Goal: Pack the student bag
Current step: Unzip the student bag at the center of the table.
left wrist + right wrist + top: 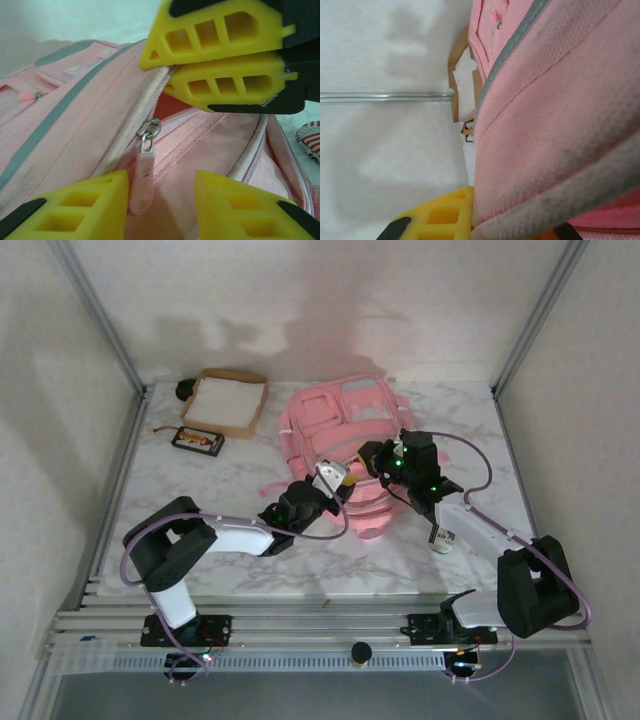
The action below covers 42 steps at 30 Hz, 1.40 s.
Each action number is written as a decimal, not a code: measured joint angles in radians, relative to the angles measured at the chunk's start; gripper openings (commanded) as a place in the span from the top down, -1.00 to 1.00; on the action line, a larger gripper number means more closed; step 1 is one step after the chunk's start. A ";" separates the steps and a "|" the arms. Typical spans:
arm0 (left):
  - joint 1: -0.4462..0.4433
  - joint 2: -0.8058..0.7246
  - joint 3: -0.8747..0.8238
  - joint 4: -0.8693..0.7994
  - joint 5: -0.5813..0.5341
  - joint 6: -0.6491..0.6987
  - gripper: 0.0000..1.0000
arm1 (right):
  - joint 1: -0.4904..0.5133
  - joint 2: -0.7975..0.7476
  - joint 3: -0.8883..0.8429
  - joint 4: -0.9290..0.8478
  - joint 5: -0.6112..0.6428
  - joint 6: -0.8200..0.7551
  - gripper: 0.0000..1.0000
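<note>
Top external view puts the student bag at frame centre on the table. At its lower edge my left fingers stand apart, the zipper pull hanging between them; just right, my right fingers are clamped on the bag's opening rim.

Soft, even light falls from above; the marble table is bright, with no glare. From the left wrist, the left fingers are a little blurred, while the zipper pull between them is sharper. Beside the right finger, the student bag looks grainy, and the wall on the finger's other side is washed out. Well beyond both, pale grey shadows lie on the back wall.
</note>
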 measured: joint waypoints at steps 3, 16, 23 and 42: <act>-0.001 0.037 0.026 0.015 -0.002 0.000 0.38 | 0.000 0.000 -0.003 0.011 0.011 0.006 1.00; 0.017 0.072 0.032 0.078 -0.004 -0.053 1.00 | 0.006 0.000 -0.020 0.040 0.027 0.013 1.00; 0.018 0.071 0.027 0.076 0.000 -0.055 1.00 | 0.008 0.000 -0.020 0.034 0.027 0.001 1.00; 0.137 -0.142 -0.124 -0.213 -0.037 -0.303 1.00 | -0.041 -0.031 0.040 -0.142 -0.061 -0.098 1.00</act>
